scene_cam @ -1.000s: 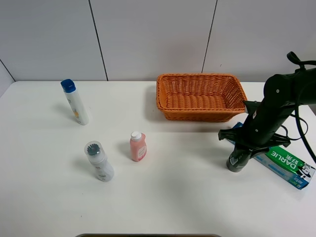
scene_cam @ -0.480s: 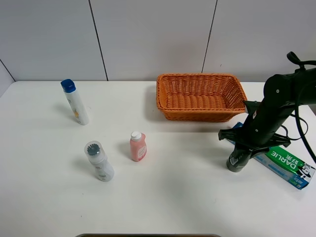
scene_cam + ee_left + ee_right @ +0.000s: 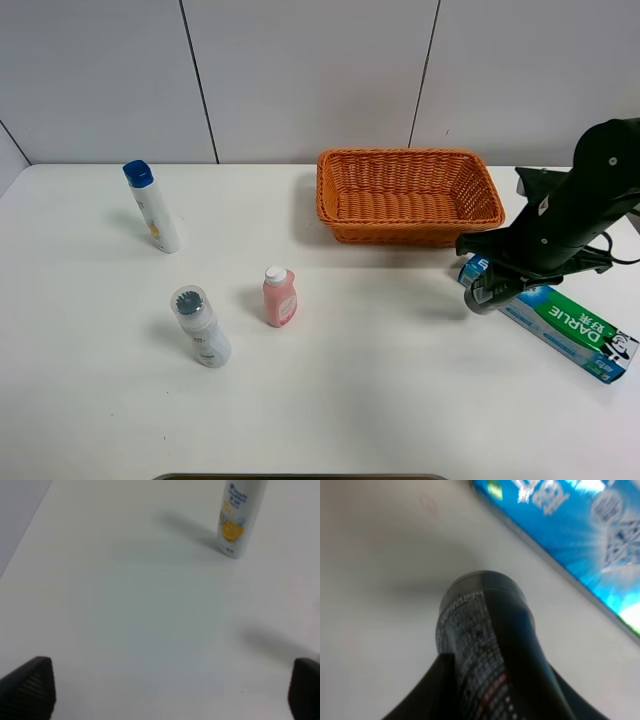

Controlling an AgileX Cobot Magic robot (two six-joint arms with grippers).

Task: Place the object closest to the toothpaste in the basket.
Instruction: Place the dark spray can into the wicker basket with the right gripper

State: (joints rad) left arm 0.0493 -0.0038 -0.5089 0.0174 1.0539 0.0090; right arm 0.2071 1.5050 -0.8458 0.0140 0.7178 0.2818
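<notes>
The toothpaste box is blue-green with DARLIE on it and lies at the right of the table; it also shows in the right wrist view. My right gripper is shut on a dark grey bottle and holds it lifted above the table, beside the box's left end. The bottle fills the right wrist view between the fingers. The orange wicker basket stands just behind, empty. My left gripper is open over bare table, fingertips far apart.
A white bottle with a blue cap stands at the back left and shows in the left wrist view. A pink bottle and a clear-capped bottle stand left of centre.
My right gripper has lifted the dark bottle off the table and moved it up and back toward the basket. The left arm has not moved.
</notes>
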